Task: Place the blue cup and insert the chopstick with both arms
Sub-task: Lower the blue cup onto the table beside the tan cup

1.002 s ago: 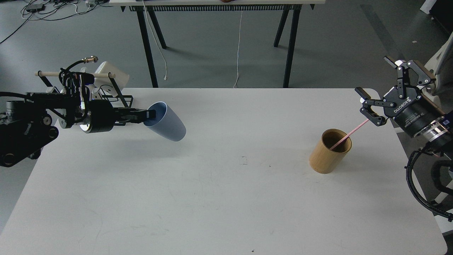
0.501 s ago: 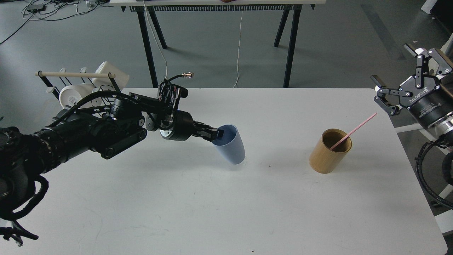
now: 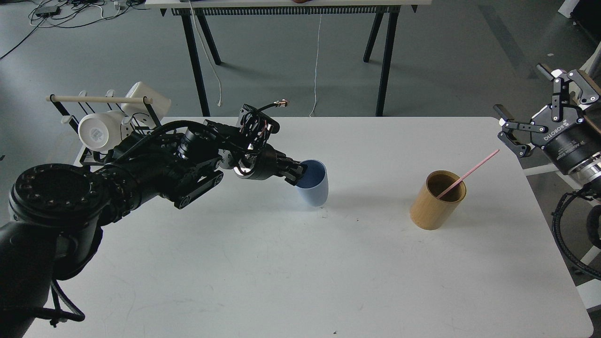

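The pale-blue cup (image 3: 315, 186) is held nearly upright just above the white table (image 3: 300, 263) near its middle. My left gripper (image 3: 299, 173) is shut on the cup's left rim, one finger inside. The pink chopstick (image 3: 469, 173) leans out of the tan bamboo cylinder (image 3: 436, 201) at the right, its top pointing up and right. My right gripper (image 3: 528, 115) is open and empty, past the table's right edge, a little above and right of the chopstick's tip.
A mug rack (image 3: 101, 99) with white mugs (image 3: 96, 132) stands at the table's back left corner. Another table's black legs (image 3: 385, 51) stand on the floor behind. Cables hang by my right arm (image 3: 563, 220).
My left arm carried the cup from the table's left to its middle and brought it from tilted to nearly upright. My right gripper drew back right, away from the chopstick.
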Action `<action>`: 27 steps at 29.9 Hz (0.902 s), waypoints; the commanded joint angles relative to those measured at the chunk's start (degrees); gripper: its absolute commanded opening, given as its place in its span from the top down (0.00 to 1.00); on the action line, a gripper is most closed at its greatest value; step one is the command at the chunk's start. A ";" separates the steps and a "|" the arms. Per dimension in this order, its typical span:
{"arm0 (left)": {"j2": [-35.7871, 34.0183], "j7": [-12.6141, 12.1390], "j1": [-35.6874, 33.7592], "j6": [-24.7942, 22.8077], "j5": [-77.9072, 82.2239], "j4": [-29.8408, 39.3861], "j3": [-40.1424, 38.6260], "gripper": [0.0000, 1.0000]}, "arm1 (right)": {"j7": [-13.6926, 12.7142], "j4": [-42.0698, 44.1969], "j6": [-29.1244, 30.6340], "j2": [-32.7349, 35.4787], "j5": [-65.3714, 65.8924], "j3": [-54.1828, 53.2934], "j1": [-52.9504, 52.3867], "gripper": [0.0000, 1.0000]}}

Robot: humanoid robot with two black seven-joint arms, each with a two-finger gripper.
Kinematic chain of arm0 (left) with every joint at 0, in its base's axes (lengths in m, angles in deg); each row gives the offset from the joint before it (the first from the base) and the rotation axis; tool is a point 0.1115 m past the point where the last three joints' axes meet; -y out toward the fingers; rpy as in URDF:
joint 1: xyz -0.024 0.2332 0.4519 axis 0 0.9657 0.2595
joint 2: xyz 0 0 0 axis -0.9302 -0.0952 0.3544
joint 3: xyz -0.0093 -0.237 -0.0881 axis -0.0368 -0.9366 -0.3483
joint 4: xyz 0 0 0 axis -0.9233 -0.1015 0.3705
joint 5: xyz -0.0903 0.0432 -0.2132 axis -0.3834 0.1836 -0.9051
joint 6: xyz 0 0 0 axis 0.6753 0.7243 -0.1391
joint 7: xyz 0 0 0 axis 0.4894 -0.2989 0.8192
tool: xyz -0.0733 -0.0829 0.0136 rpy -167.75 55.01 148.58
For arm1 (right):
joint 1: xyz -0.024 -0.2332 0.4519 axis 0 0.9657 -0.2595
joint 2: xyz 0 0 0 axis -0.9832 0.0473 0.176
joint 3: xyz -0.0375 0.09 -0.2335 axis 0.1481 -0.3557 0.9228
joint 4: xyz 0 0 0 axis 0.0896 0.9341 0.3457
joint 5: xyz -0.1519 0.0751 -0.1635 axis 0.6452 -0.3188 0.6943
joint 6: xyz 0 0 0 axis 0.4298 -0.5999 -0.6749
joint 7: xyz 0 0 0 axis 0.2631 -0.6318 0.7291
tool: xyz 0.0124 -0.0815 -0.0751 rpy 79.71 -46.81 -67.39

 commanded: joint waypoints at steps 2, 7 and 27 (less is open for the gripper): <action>0.25 0.00 -0.11 0.36 -0.17 -1.67 1.35 0.95 | 0.00 0.08 0.00 0.59 0.01 -0.29 0.07 0.03; 0.25 0.00 -0.02 0.18 -0.17 -1.32 1.44 0.93 | 0.00 0.61 0.00 0.59 0.01 -0.11 0.25 0.03; 0.25 0.00 0.60 -0.52 -0.35 3.08 1.35 0.82 | 0.00 1.31 0.00 0.15 0.01 0.06 0.78 0.03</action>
